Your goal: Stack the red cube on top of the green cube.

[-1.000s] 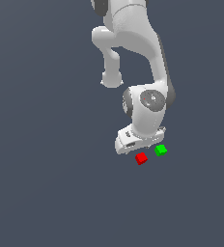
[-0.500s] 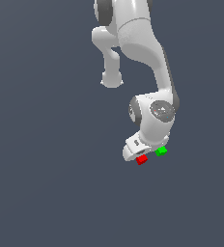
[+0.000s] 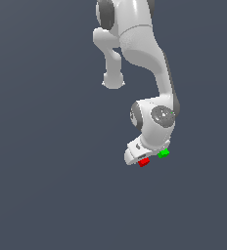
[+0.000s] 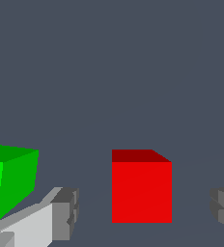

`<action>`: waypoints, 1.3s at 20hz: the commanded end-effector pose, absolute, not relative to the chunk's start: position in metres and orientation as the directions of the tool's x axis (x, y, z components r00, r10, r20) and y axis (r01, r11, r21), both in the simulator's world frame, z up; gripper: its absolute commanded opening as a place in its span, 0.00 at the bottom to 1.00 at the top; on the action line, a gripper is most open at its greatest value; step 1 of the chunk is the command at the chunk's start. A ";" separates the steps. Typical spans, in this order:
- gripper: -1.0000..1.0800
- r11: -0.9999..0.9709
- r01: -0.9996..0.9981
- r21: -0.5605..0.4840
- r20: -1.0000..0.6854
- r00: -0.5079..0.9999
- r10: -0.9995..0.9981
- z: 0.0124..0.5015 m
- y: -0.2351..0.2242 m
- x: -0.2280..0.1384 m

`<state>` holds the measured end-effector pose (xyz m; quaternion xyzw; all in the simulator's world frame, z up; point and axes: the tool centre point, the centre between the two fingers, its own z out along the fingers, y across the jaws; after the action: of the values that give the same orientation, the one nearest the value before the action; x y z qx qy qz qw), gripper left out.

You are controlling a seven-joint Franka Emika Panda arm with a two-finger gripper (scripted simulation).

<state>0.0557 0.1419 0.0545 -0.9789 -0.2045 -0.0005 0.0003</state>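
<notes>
The red cube [image 3: 144,161] sits on the grey floor, just to the exterior view's left of the green cube [image 3: 163,153]. In the wrist view the red cube [image 4: 141,190] stands between my two fingers with clear gaps on both sides, and the green cube [image 4: 10,178] lies outside one finger [image 4: 61,214]. My gripper [image 4: 143,210] is open and low around the red cube, touching neither cube. In the exterior view the white hand [image 3: 137,155] hides the fingers and part of both cubes.
The white arm [image 3: 149,63] rises above the cubes in the exterior view. The plain dark grey floor [image 3: 47,185] spreads all around with no other object in view.
The arm has lowered and the hand has come down over the red cube, now covering more of both cubes. The cubes have not moved.
</notes>
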 end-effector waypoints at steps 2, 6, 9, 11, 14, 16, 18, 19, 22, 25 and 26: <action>0.96 -0.916 0.402 0.000 0.000 0.916 0.402 0.035 0.142 0.055; 0.96 -0.915 0.402 0.000 0.000 0.915 0.402 0.021 0.142 0.055; 0.96 -0.915 0.402 0.000 0.000 0.915 0.402 0.020 0.142 0.056; 0.00 -0.915 0.402 0.000 0.000 0.915 0.402 0.020 0.142 0.056; 0.00 -0.915 0.402 0.000 0.000 0.915 0.402 0.020 0.142 0.056; 0.00 -0.915 0.402 0.000 0.000 0.915 0.402 0.020 0.142 0.056; 0.00 -0.915 0.402 0.000 0.000 0.915 0.402 0.020 0.142 0.056; 0.00 -0.915 0.402 0.000 0.000 0.915 0.402 0.020 0.142 0.056; 0.00 -0.915 0.403 0.000 0.000 0.915 0.403 0.020 0.143 0.056; 0.00 -0.915 0.403 0.000 0.000 0.915 0.403 0.025 0.142 0.056; 0.00 -0.915 0.403 0.000 0.000 0.915 0.403 0.027 0.142 0.055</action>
<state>0.0550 0.1423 0.0233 -0.9786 -0.2058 0.0011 0.0001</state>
